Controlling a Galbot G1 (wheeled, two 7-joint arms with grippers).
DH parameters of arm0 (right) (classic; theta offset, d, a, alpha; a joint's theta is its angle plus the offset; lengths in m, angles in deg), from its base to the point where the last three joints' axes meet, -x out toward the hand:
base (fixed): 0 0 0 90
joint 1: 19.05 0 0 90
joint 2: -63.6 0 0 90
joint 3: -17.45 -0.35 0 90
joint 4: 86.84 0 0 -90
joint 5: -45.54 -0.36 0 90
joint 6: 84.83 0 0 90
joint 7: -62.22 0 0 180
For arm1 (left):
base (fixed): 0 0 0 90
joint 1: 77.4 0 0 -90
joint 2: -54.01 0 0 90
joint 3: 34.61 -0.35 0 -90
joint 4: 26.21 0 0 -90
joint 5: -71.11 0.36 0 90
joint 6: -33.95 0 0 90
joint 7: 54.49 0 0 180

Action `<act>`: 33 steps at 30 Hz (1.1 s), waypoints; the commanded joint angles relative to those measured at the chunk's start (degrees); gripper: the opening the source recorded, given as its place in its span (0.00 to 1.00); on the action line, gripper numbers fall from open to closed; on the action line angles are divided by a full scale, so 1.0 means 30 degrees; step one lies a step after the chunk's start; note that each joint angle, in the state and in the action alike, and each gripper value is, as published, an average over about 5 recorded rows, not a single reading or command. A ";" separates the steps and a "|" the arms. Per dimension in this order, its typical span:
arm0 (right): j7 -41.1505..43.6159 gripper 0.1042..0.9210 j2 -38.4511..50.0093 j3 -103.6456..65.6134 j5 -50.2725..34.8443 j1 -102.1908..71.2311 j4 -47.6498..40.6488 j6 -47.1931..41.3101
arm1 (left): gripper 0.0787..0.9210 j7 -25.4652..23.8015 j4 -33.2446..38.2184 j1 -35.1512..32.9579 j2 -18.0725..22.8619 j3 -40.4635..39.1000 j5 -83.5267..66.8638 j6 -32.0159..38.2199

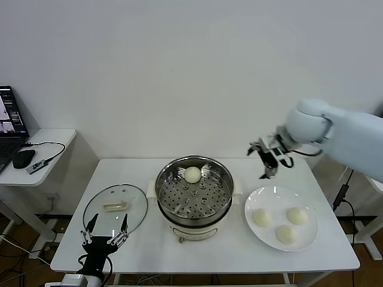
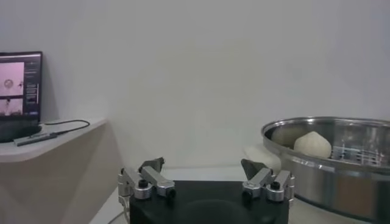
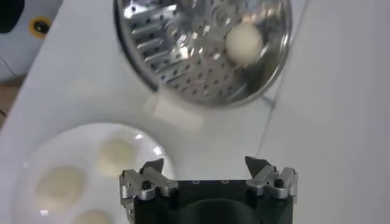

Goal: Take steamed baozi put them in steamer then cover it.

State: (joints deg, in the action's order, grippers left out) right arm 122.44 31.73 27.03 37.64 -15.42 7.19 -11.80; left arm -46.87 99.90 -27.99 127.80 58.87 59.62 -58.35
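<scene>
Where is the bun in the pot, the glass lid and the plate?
bun in the steamer (image 1: pixel 192 174), head view, middle of the bun.
glass lid (image 1: pixel 102 220), head view, bare glass near its front rim.
plate (image 1: pixel 270 195), head view, bare white rim.

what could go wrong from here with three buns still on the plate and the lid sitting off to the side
1. The three baozi sit close together on the plate, so the open right end effector, now above the table between steamer and plate, may squash or nudge a neighbour.
2. The bun in the steamer lies near the far rim; later drops could crowd it.
3. The glass lid lies beside the open left end effector; a slip is possible.
</scene>
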 commanded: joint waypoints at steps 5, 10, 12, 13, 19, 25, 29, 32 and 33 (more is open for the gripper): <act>-0.0042 0.88 0.3709 -0.7196 0.4129 -1.1943 -0.0212 -0.0511 | 0.88 0.0064 -0.0235 -0.0059 -0.0017 0.0186 -0.0019 -0.0017; -0.0463 0.88 0.2658 -0.7348 0.4732 -1.2696 -0.1212 -0.0226 | 0.88 0.0061 -0.0313 -0.0002 0.0120 0.0175 0.0068 -0.0027; -0.0613 0.88 0.2052 -0.7253 0.4815 -1.2721 -0.1785 -0.0125 | 0.88 0.0058 -0.0346 0.0007 0.0176 0.0188 0.0093 -0.0024; -0.0679 0.88 0.1753 -0.7211 0.4840 -1.2718 -0.2044 -0.0097 | 0.88 0.0054 -0.0372 0.0003 0.0197 0.0205 0.0099 -0.0021; -0.0913 0.88 -0.0208 -0.6885 0.4851 -1.2638 -0.3317 -0.0085 | 0.88 0.0042 -0.0490 -0.0087 0.0271 0.0375 0.0095 0.0001; -0.1147 0.88 -0.1543 -0.6645 0.4829 -1.2627 -0.4201 -0.0007 | 0.88 0.0035 -0.0573 -0.0071 0.0313 0.0483 0.0103 0.0009; -0.1261 0.88 -0.2209 -0.6585 0.4863 -1.2629 -0.4709 -0.0001 | 0.88 0.0035 -0.0626 -0.0030 0.0318 0.0521 0.0106 0.0012; -0.1291 0.88 -0.2550 -0.6554 0.4923 -1.2639 -0.4975 -0.0039 | 0.88 0.0030 -0.0669 -0.0010 0.0327 0.0530 0.0109 0.0014; -0.1289 0.88 -0.2610 -0.6537 0.4942 -1.2647 -0.5014 -0.0054 | 0.88 0.0028 -0.0681 -0.0006 0.0330 0.0531 0.0110 0.0014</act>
State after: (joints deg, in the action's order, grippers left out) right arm 119.08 29.21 8.30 51.41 -51.03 -3.93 -11.95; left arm -46.76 97.99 -28.03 128.77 60.45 59.93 -58.32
